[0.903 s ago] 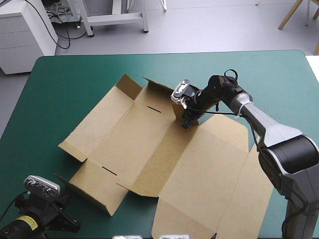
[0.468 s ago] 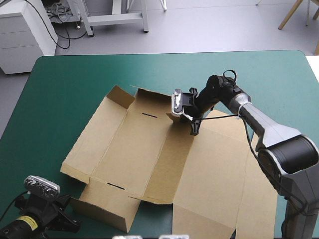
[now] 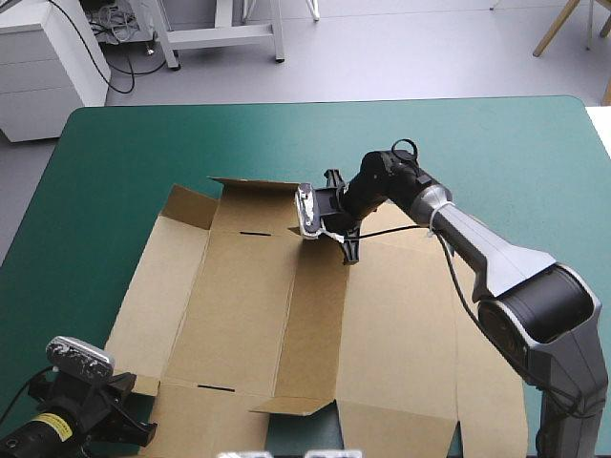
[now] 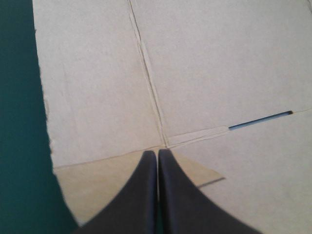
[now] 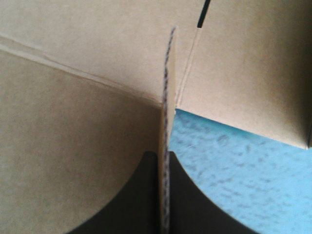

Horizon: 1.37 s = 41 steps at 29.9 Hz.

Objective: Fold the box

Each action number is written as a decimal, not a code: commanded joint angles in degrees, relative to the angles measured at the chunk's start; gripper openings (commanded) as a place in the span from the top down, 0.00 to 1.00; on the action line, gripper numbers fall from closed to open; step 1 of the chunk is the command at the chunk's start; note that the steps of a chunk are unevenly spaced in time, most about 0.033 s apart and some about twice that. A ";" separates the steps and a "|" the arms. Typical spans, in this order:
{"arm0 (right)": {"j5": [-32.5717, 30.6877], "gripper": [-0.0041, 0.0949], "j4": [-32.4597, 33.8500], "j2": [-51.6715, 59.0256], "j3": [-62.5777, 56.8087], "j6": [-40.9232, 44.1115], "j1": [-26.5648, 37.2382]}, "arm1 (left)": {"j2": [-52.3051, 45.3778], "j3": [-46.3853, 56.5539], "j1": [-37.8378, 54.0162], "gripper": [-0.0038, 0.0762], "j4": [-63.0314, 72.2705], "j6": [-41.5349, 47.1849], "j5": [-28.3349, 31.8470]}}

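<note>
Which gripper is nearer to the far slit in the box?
Right: the right gripper holds a flap beside that slit; the left gripper is at the box's near left corner.

Teal-green covered table (image 3: pixel 516 143). Brown box (image 3: pixel 239 305) is laid open across its middle and near part, reaching the near edge; far-left flaps are raised.

I can read nothing from here: the only label that shows in my 3 views is a yellow one on my left arm, too small to make out. The box (image 3: pixel 248 305) is bare brown board wherever I see it. Its only dark marks are short cut slots (image 3: pixel 253 233), not print. The teal-green cover of the bench (image 3: pixel 115 153) carries no writing either.
</note>
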State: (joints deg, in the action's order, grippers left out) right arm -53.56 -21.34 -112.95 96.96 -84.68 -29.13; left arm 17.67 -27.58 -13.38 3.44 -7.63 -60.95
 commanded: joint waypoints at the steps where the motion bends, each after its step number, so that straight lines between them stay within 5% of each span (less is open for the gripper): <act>1: 3.98 0.98 -1.76 2.78 4.82 -1.52 -0.33 | 0.80 -1.20 0.01 0.96 0.19 0.03 2.97; 15: -8.74 0.98 -3.94 2.28 7.00 0.29 -0.46 | 0.90 -1.20 0.01 0.96 0.19 0.03 2.86; 31: -8.24 0.95 -3.69 2.28 7.00 5.26 -0.46 | 0.90 -1.08 0.01 0.96 -0.04 0.47 2.75; 34: -7.50 0.84 -2.72 2.28 7.00 7.81 -0.46 | 0.90 -1.08 0.01 0.96 -0.04 0.47 2.75; 38: -6.89 0.56 -1.34 2.28 7.00 14.70 -0.46 | 0.90 -1.08 0.01 0.96 -0.04 0.47 2.75; 41: -6.77 0.46 -0.39 2.28 7.00 15.58 -0.46 | 0.90 -1.08 0.01 0.96 -0.04 0.47 2.75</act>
State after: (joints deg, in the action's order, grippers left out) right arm -61.13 -21.49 -113.90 102.29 -70.58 -29.72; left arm 17.67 -27.57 -13.38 3.08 -7.63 -61.12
